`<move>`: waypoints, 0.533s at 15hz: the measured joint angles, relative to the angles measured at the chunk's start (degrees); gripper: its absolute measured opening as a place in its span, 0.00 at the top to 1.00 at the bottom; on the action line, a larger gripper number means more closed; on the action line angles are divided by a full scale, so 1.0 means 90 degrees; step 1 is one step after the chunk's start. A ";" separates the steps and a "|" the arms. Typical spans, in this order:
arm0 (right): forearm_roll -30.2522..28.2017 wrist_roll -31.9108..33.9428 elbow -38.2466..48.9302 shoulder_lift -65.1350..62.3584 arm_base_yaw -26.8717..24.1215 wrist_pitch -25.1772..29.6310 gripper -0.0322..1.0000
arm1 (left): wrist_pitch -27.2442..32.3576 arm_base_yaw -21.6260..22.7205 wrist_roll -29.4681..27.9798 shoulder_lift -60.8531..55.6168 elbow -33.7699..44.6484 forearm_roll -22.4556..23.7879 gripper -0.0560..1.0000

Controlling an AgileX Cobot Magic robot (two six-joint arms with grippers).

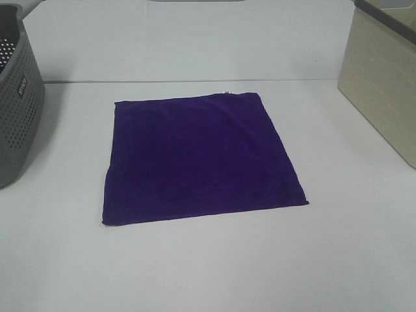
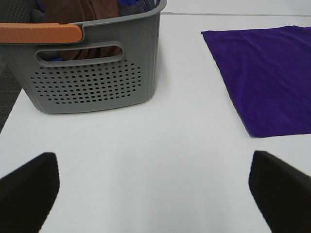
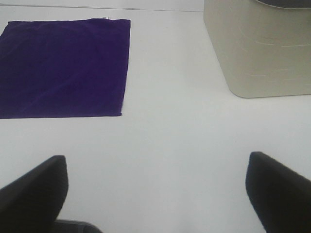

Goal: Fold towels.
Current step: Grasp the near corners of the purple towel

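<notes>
A deep purple square towel (image 1: 200,158) lies flat and unfolded on the middle of the white table, with a tiny white tag (image 1: 227,92) at its far edge. It also shows in the left wrist view (image 2: 268,77) and the right wrist view (image 3: 63,68). Neither gripper appears in the exterior high view. My left gripper (image 2: 154,194) is open and empty over bare table, short of the towel's near left corner. My right gripper (image 3: 156,191) is open and empty over bare table, off the towel's near right corner.
A grey perforated basket (image 1: 18,104) stands at the left edge; the left wrist view shows its orange handle (image 2: 41,33) and brown cloth (image 2: 87,12) inside. A beige bin (image 1: 383,84) stands at the right, also in the right wrist view (image 3: 257,48).
</notes>
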 joint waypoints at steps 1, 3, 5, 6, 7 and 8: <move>0.0000 0.0000 0.0000 0.0000 0.0000 0.0000 0.04 | 0.0000 0.0000 0.0000 0.0000 0.0000 0.0000 0.01; 0.0000 0.0000 0.0000 0.0000 0.0000 0.0000 0.04 | 0.0000 0.0000 0.0000 0.0000 0.0000 0.0000 0.01; 0.0000 0.0000 0.0000 0.0000 0.0000 0.0000 0.04 | 0.0000 0.0000 0.0000 0.0000 0.0000 0.0000 0.01; 0.0000 0.0000 0.0000 0.0000 0.0000 0.0000 0.04 | 0.0000 0.0000 0.0000 0.0000 0.0000 0.0000 0.01; 0.0019 0.0000 0.0000 0.0000 0.0000 0.0000 0.04 | 0.0000 0.0000 0.0000 0.0000 0.0000 0.0000 0.01; 0.0089 0.0000 -0.0045 0.0051 0.0000 0.0006 0.04 | 0.0038 0.0000 0.0000 0.0038 -0.0025 -0.0045 0.01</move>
